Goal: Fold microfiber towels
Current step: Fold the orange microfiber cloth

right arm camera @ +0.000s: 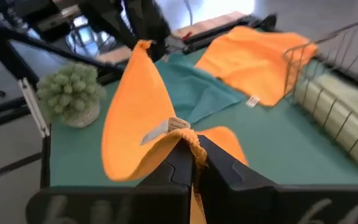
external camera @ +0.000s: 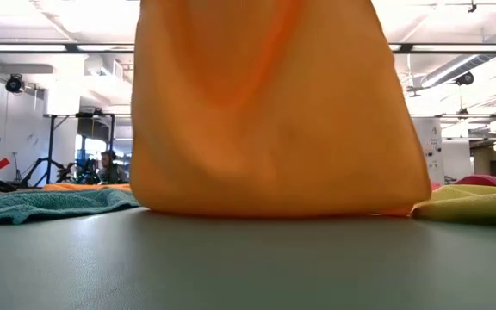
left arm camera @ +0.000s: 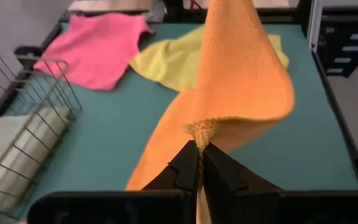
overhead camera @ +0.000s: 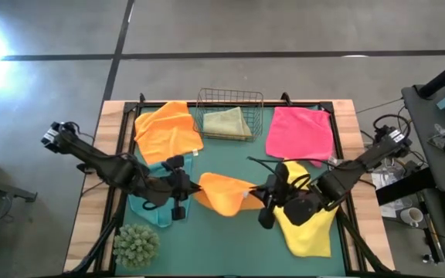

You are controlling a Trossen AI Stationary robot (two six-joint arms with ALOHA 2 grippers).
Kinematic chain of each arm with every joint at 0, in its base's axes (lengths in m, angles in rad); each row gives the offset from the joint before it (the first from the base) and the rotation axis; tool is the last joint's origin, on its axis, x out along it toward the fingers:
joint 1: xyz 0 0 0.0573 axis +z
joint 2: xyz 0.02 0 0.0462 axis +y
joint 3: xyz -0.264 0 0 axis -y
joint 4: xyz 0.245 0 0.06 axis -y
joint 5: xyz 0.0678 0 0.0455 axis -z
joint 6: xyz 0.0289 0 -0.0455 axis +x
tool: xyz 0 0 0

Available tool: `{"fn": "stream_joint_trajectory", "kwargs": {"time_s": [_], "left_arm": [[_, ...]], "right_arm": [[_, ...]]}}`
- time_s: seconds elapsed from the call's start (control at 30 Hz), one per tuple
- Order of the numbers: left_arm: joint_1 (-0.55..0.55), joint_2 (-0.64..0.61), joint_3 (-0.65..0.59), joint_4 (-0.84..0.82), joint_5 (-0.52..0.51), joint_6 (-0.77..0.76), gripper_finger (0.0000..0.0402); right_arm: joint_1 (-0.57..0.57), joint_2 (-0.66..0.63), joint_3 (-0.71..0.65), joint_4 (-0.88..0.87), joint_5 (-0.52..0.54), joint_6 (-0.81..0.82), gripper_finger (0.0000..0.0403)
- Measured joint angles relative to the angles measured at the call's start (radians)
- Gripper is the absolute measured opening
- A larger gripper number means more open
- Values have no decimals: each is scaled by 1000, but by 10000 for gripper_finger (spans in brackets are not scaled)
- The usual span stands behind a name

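Orange towel (overhead camera: 224,193) hangs lifted mid-mat, five others lying around.

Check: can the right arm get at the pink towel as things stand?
Probably not yet. The right gripper is shut on a corner of the orange towel, held up jointly with the left gripper. The pink towel lies uncovered at the mat's far right, so the way looks free after release.

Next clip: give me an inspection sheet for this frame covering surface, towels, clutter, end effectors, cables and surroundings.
Surface: green mat, wooden border.
Job's things: orange towel held up at centre; second orange towel, pink towel, yellow towel, teal towel lie flat; olive towel in wire basket.
Clutter: plant ball.
End effectors: left end effector and right end effector each shut on an orange towel corner.
Cables: black cables at the right edge.
Surroundings: person seated far behind.
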Motion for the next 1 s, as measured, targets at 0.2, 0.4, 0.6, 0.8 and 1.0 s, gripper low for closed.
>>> {"fn": "stream_joint_trajectory", "kwargs": {"time_s": [0.2,0.4,0.6,0.8,1.0], "left_arm": [[9,-23,10,-4,-56,77,1],[60,-26,61,-2,-186,267,1],[144,-27,124,-1,-190,404,1],[236,-27,176,-1,-210,516,1],[314,-33,190,0,-211,574,1]], "right_arm": [[-9,-40,2,-47,37,-56,8],[-61,-112,2,-96,79,-138,8],[-142,-176,2,-98,78,-275,8],[-236,-244,2,-87,78,-410,8],[-285,-279,2,-16,41,-577,8]]}}
